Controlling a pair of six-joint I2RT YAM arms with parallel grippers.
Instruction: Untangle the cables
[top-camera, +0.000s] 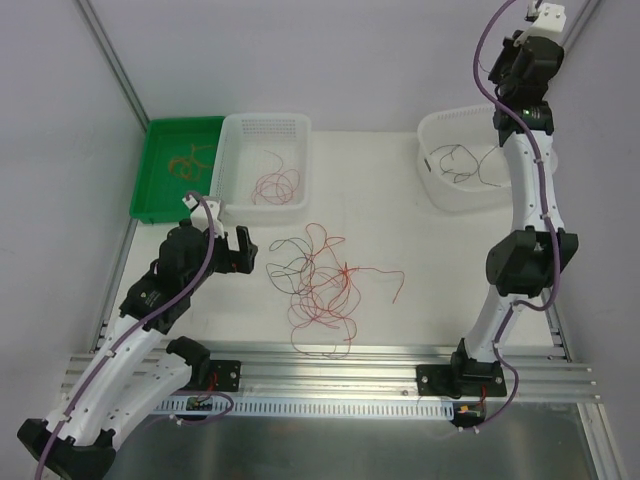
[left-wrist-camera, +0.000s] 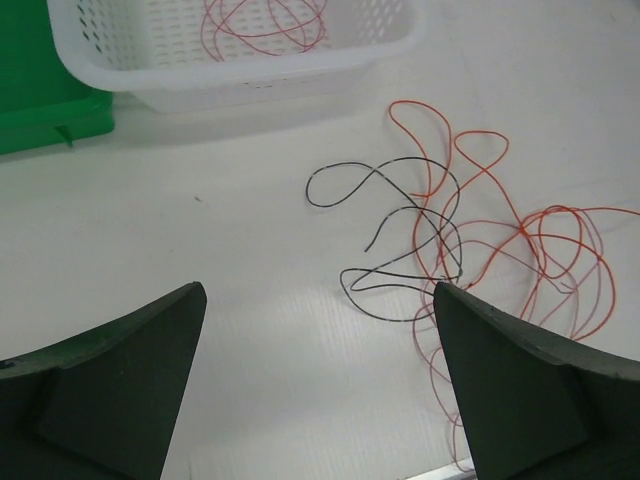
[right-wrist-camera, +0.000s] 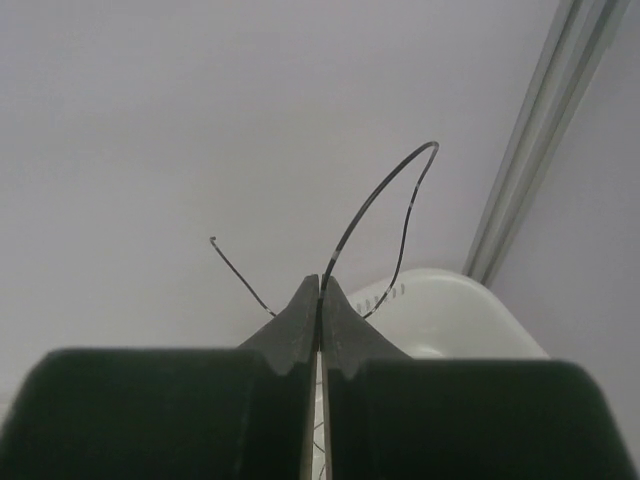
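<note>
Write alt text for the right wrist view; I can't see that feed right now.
The right gripper is shut on a thin black wire, which arches up in a loop above the jaws while one free end pokes out to the left. Behind, the rim of a white tub shows against a plain pale wall, with a metal post at right.

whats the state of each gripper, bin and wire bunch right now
left gripper: open, hovering beside the tangle
right gripper: shut on a black wire, raised high
tangle: red and black, intertwined on the table
green tray: holds orange-tan wires
white basket: holds red wires
round tub: holds black wires
</note>
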